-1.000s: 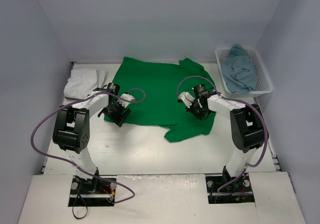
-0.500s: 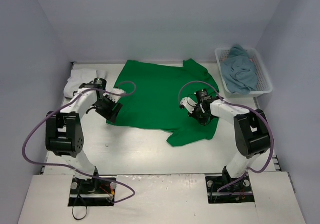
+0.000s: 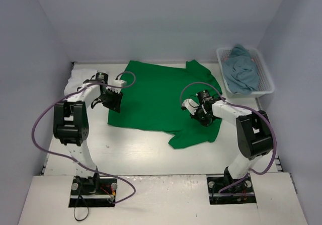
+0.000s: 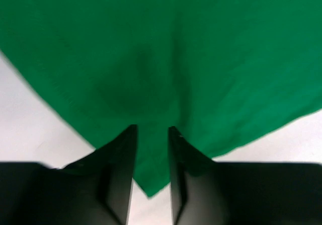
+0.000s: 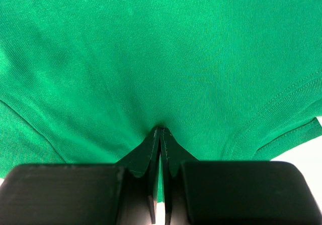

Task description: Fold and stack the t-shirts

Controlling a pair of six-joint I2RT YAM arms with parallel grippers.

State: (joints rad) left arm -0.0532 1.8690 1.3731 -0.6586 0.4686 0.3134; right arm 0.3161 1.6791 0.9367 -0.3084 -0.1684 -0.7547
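Two claws at the green t-shirt (image 3: 156, 91): left claw (image 4: 151, 129) narrowly parted astride its corner, right claw (image 5: 160, 130) pinched tight on cloth.

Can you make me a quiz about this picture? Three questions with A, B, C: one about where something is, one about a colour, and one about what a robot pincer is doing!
1. Where is the blue shirt?
A) on the floor
B) in the white basket
C) hanging on the wall

2. What colour is the spread-out shirt on the table?
A) red
B) yellow
C) green

3. What is the right pincer doing?
A) pinching the spread-out shirt
B) standing wide open in the air
C) holding the basket

Answers:
1 B: it lies bunched up inside the basket at the far right.
2 C: bright green cloth covers the middle of the table.
3 A: it is closed tight with green cloth caught in it.
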